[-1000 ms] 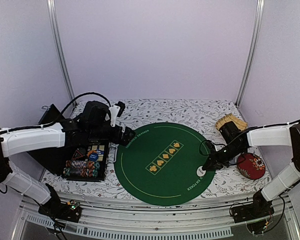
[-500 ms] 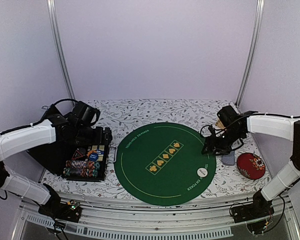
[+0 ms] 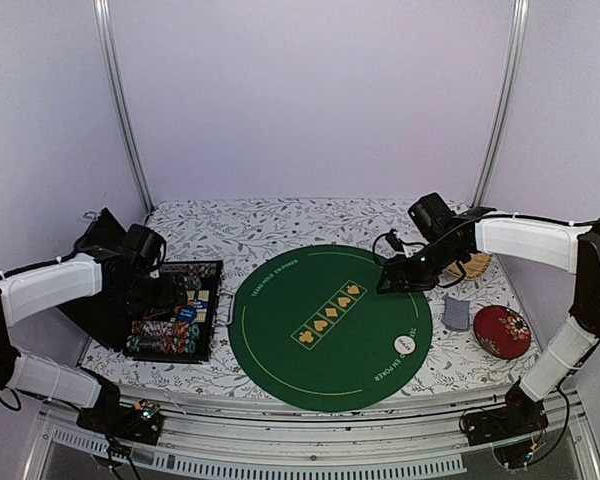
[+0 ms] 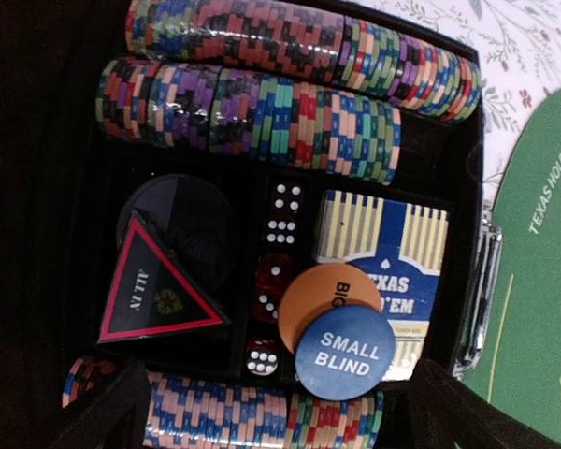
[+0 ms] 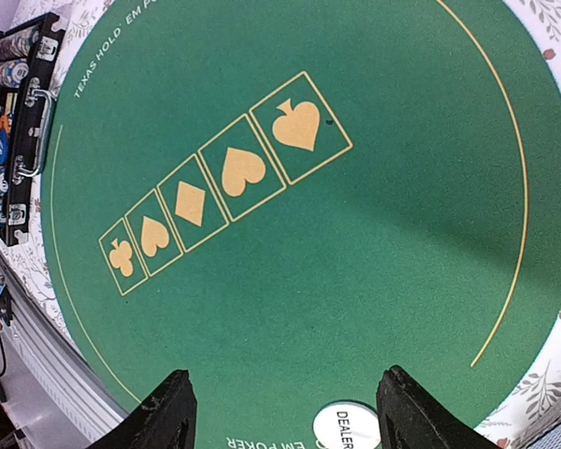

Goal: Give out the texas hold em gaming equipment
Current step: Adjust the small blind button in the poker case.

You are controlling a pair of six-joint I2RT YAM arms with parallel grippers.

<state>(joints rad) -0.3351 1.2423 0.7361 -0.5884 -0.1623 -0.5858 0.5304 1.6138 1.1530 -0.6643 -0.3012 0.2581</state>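
Top external view: the left gripper (image 4: pixel 282 416) hangs over the open black case (image 3: pixel 205 268) at the tabletop's (image 3: pixel 280 220) left edge, fingers spread wide and empty. Inside the case lie rows of striped poker chips (image 4: pixel 290 122), a blue button disc (image 4: pixel 345 352) overlapping an orange button disc (image 4: pixel 323 290). The right gripper (image 5: pixel 288 402) hovers above the green mat (image 3: pixel 320 370), its fingers apart, nothing between them. A white button disc (image 3: pixel 407 344) lies on the mat's right side. Playing cards (image 3: pixel 457 313) lie near the tabletop's right edge, just beside the red dish (image 3: pixel 502 331).
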